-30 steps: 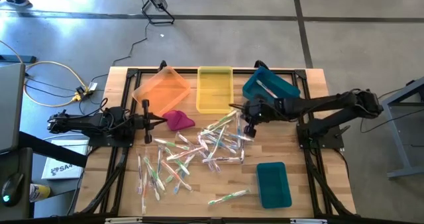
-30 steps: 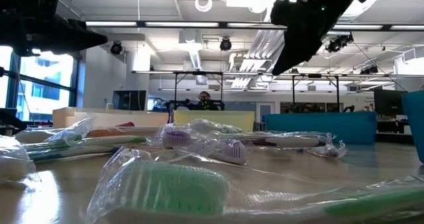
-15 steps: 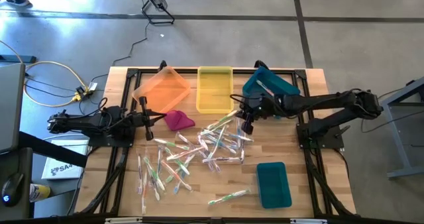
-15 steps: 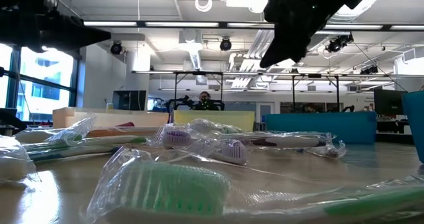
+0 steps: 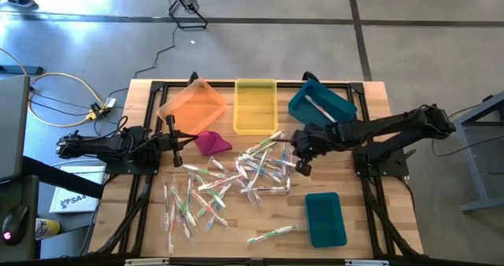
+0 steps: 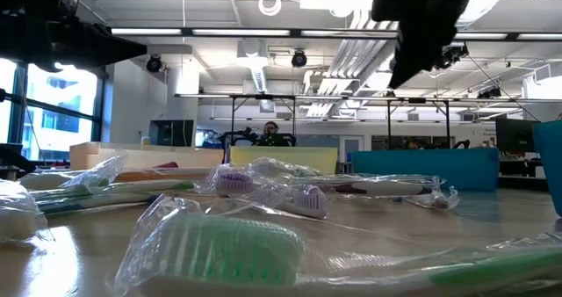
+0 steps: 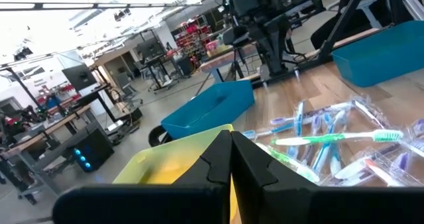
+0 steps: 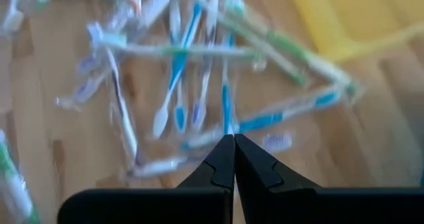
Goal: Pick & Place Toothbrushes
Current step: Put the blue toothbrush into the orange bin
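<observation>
The left tool (image 5: 175,142) waits at the counter's (image 5: 358,211) left side, just beside the pink cloth (image 5: 211,142), its fingers pressed together on nothing. Behind it stand the orange bin (image 5: 191,105), the yellow bin (image 5: 254,105) and a teal bin (image 5: 319,103); a second teal bin (image 5: 324,219) sits near the front right.

The toothbrushes (image 5: 228,179) lie scattered across the middle of the counter, most in clear wrappers, with one stray near the front teal bin and at least one already in the back teal bin.

The right tool (image 5: 302,163) hovers over the right edge of the pile, fingers fully closed and empty. This looks like the reach before a pick: it would need to spread its fingers, choose a single brush and come down along it.

The pile is tangled, so neighbours may get dragged. Bare counter lies right of the pile, between the two teal bins.
</observation>
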You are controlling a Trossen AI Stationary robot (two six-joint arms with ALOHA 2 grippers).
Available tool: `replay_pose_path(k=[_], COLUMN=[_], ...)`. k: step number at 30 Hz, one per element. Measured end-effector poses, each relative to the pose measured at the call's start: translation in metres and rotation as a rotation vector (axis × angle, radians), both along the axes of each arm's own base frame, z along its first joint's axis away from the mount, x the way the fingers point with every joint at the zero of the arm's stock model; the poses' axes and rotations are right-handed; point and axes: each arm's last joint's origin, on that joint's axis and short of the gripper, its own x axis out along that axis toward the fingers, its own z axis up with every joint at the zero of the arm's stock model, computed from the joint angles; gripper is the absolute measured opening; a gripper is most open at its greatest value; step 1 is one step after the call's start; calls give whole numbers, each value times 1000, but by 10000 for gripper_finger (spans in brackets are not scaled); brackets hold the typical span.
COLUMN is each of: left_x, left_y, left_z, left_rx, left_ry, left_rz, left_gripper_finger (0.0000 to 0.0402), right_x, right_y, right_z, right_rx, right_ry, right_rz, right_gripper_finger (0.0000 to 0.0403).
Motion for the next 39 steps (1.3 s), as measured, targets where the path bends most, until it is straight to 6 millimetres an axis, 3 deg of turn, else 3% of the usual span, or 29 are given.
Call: replay_pose_path(k=[9, 16, 22, 39], left_x=[0, 0, 0, 0], left_y=[-1, -1, -1, -1], left_z=[0, 0, -1, -5], left_rx=[-7, -6, -7, -9], left_ry=[-1, -1, 9, 52], left_rz=[-21, -23, -23, -22], left_gripper_finger=[0, 0, 0, 0], right_x=[-2, -1, 11, 33], right_y=[6, 6, 10, 17], right_z=[-1, -6, -31, -93], right_rx=[33, 25, 18, -62], right_ry=[20, 52, 174, 393], right_rz=[-29, -21, 13, 89], right_gripper_finger=[14, 110, 163, 169])
